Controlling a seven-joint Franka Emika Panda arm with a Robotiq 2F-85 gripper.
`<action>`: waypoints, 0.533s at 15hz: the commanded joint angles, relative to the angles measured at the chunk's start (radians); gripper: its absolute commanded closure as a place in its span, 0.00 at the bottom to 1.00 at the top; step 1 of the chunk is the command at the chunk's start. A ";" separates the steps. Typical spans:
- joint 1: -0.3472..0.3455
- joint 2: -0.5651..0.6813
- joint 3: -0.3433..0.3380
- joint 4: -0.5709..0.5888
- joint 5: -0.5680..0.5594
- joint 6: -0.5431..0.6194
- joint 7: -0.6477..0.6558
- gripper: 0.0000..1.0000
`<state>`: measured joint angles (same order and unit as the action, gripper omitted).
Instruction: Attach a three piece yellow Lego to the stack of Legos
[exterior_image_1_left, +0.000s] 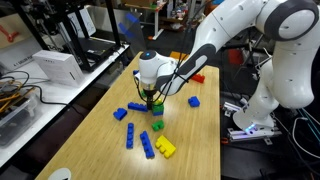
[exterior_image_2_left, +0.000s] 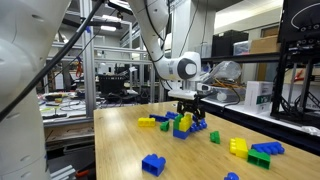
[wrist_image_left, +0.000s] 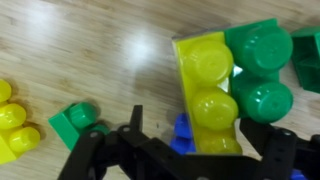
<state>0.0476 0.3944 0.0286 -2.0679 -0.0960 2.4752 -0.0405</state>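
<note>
The gripper (exterior_image_2_left: 190, 110) hung directly over the cluster of bricks on the wooden table (exterior_image_1_left: 90, 140), and in the wrist view its jaws stood wide apart, clasping nothing, with clear wood between the left finger and the bricks. Between those fingers lay the three piece yellow Lego (wrist_image_left: 208, 95), its long side pressed against the stack of Legos (wrist_image_left: 258, 75), studs facing the camera; a blue brick (wrist_image_left: 182, 135) showed just under its near end. Whether the yellow piece was clicked home or merely resting against the green could not be told from these views. The step in hand looked like letting go and backing off, so the clean way was to rise straight up along the stack's axis, keeping the fingers spread so neither one clipped the yellow bar or tipped the green pile. Any sideways drift would risk levering the fresh joint apart. If the seat looked doubtful, a gentle downward press with closed fingertips on the middle stud would suit better than a re-grasp. A small green brick (wrist_image_left: 72, 122) lay well apart and posed no obstacle
</note>
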 joint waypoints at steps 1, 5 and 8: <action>-0.019 -0.068 0.023 -0.029 0.034 -0.029 -0.062 0.00; -0.026 -0.130 0.043 -0.023 0.097 -0.098 -0.120 0.00; -0.031 -0.192 0.045 -0.024 0.154 -0.161 -0.161 0.00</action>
<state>0.0457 0.2744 0.0524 -2.0692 0.0050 2.3803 -0.1456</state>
